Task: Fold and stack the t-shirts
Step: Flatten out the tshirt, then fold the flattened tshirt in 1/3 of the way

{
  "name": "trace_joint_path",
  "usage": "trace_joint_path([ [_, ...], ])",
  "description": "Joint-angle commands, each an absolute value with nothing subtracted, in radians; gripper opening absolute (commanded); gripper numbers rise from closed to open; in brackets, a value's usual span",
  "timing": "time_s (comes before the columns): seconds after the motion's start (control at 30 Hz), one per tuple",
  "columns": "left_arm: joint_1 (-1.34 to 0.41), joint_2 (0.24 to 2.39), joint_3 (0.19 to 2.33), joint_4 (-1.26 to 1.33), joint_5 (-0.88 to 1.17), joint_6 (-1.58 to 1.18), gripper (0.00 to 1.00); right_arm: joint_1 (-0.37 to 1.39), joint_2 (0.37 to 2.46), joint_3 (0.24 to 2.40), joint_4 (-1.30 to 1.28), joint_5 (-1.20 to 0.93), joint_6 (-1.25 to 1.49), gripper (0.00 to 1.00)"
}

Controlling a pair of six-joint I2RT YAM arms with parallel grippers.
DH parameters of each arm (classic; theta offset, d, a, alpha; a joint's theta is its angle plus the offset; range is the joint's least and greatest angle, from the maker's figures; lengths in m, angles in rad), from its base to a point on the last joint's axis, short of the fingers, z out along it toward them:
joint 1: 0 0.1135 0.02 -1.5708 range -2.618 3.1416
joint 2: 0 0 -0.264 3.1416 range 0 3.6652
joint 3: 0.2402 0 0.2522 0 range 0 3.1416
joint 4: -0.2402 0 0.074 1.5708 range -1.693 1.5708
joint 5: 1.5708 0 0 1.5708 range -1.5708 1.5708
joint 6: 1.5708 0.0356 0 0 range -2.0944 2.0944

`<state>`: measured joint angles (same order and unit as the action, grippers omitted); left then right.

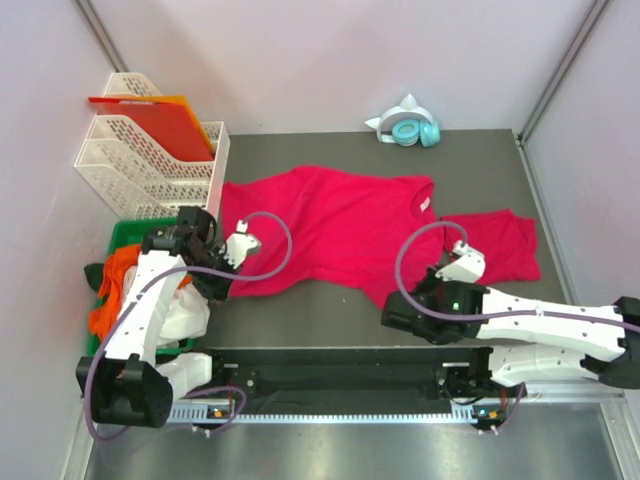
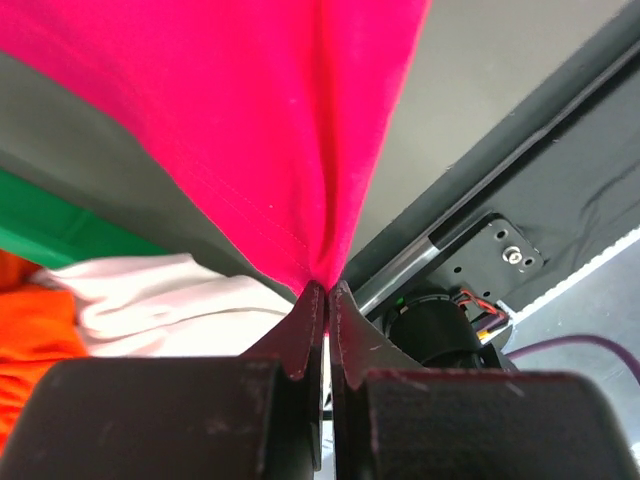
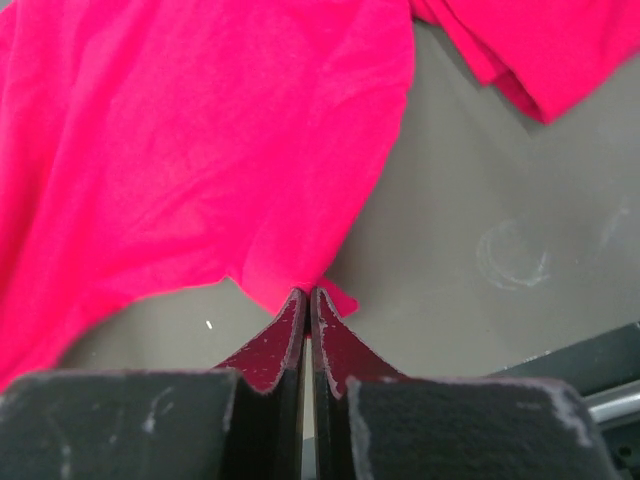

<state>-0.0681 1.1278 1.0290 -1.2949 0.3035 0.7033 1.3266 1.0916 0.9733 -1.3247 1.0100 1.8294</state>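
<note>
Across the middle of the dark grey table [image 1: 320, 305]: a large crimson-pink cotton t-shirt [image 1: 340, 225], spread flat, with its neck label toward the right. Just right of it, a second crimson-pink t-shirt [image 1: 505, 245], folded smaller. Behind both, at the far edge, white-and-teal cat-ear headphones [image 1: 405, 128]. At far left, white perforated plastic file racks [image 1: 140, 170] with red-orange plastic sheets [image 1: 165, 125] standing in them. In front of the racks, a green plastic bin [image 1: 128, 232] holding orange and white cloths [image 1: 104, 312]. On the spread shirt's near hem, left gripper [image 2: 325, 288] clamped at the left corner, right gripper [image 3: 307, 293] at the right corner.
</note>
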Motion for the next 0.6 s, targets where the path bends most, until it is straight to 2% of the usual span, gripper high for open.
trace_joint_path([
  [0.0, -0.069, 1.106, 0.954, -1.223, 0.218, 0.611, 0.00, 1.351, 1.002, 0.911, -1.466, 0.996, 1.979, 0.00],
  [0.27, -0.069, 1.112, 0.871, -1.114, 0.120, 0.554, 0.00, 1.351, 0.899, 0.841, -1.466, 0.999, 2.028, 0.00],
  [0.57, -0.069, 1.209, 0.813, -1.009, 0.038, 0.486, 0.00, 1.328, 0.965, 0.873, -1.466, 1.026, 1.937, 0.00],
])
